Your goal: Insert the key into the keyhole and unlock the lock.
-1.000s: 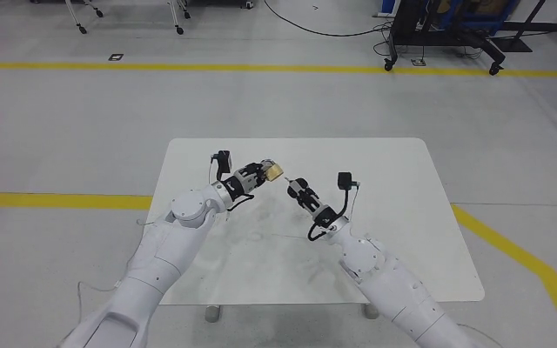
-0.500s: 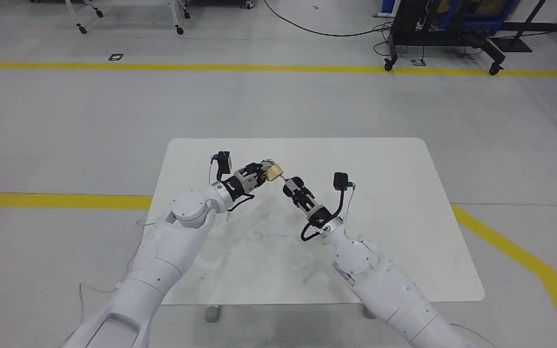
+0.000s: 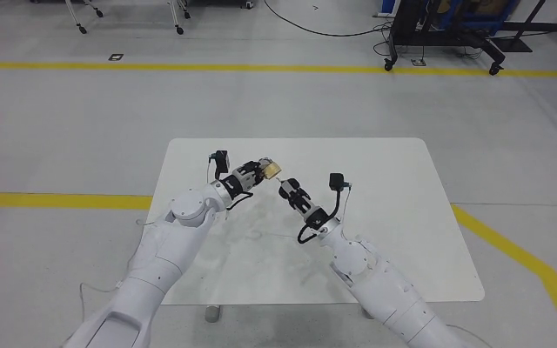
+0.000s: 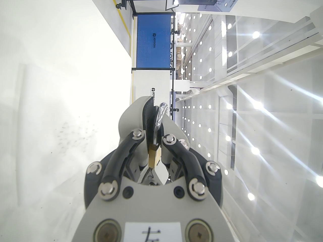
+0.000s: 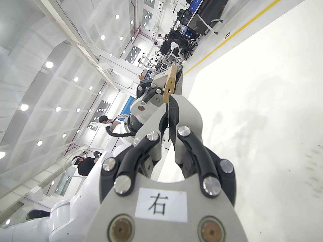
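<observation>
My left gripper (image 3: 261,172) is shut on a brass padlock (image 3: 272,168) and holds it above the white table (image 3: 392,174), left of centre. In the left wrist view the silver shackle (image 4: 161,114) is pinched between the pads, with the brass body (image 4: 153,156) toward the palm. My right gripper (image 3: 284,184) is shut, and its tips sit right at the lock's free end. The right wrist view shows the right gripper (image 5: 169,99) meeting the lock's (image 5: 171,79) narrow brass face. The key is hidden between the right pads, and I cannot make out whether it is in the keyhole.
Both arms meet over the table's left-centre. A yellow floor line (image 3: 261,67) runs behind the table, and a dark equipment frame (image 3: 452,35) stands at the far right of the room.
My right gripper has moved left toward the padlock, closing the small gap between its tips and the lock. The left gripper and the lock have stayed put.
</observation>
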`<state>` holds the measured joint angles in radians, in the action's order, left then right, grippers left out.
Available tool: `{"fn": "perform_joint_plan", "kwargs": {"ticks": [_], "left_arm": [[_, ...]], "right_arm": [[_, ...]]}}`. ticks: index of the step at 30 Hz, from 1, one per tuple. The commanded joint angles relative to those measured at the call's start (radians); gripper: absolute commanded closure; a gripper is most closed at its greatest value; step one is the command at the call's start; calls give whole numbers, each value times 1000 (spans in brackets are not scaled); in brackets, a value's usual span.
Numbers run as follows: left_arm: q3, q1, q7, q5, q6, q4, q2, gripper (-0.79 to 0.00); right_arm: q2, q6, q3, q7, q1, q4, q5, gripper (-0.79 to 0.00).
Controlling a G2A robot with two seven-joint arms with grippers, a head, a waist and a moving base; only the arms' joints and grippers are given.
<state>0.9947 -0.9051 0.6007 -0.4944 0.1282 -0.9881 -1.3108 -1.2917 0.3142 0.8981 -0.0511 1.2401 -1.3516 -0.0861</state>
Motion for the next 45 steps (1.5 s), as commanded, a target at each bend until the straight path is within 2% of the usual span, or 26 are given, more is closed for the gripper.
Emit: {"fn": "perform_joint_plan", "kwargs": {"ticks": [1, 45], "left_arm": [[-2, -1, 0, 8, 0, -2, -1, 0], [32, -7, 15, 46, -4, 6, -22, 0]], "right_arm": [[-3, -8, 3, -4, -1, 1, 2, 0], [-62, -23, 36, 14, -4, 39, 6, 0]]}}
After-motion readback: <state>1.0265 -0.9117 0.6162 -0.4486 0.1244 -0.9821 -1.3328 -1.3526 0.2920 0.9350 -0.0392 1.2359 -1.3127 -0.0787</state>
